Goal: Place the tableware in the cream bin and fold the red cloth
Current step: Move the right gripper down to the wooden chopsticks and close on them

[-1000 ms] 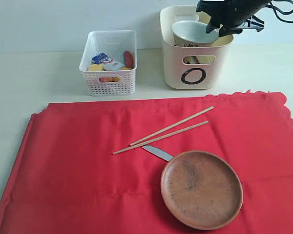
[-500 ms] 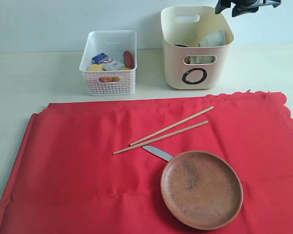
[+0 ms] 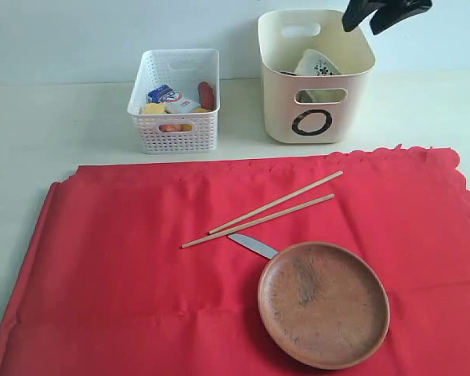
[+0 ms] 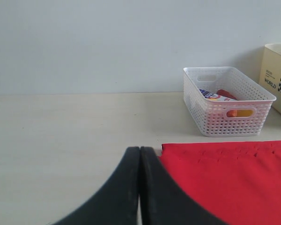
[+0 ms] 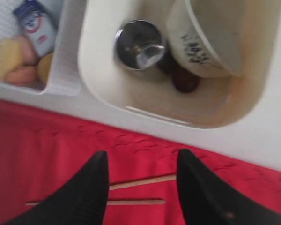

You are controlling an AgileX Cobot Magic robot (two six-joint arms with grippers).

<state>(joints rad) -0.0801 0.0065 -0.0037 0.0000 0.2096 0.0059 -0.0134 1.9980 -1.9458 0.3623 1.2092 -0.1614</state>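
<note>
The cream bin [image 3: 316,117] stands at the back right and holds the pale bowl [image 3: 316,64], tilted on its side. From above, the steel cup [image 5: 138,44] lies beside the bowl [image 5: 210,37] inside the bin [image 5: 107,93]. My right gripper [image 3: 374,17] hangs open and empty above the bin's right rim; its jaws [image 5: 141,157] stand apart. On the red cloth [image 3: 125,266] lie two chopsticks [image 3: 274,205] and the brown clay plate [image 3: 323,303]. My left gripper [image 4: 140,151] is shut on nothing, well above the table by the cloth's corner [image 4: 225,168].
A white perforated basket [image 3: 175,133] with food items stands left of the bin, also in the left wrist view [image 4: 225,117]. A grey blade-like piece [image 3: 252,245] pokes out from under the plate. Bare pale table [image 3: 55,125] surrounds the cloth.
The right gripper has let go of the bowl, which dropped into the bin and now rests tilted. The gripper rose and moved up and right; the left arm has not moved.
</note>
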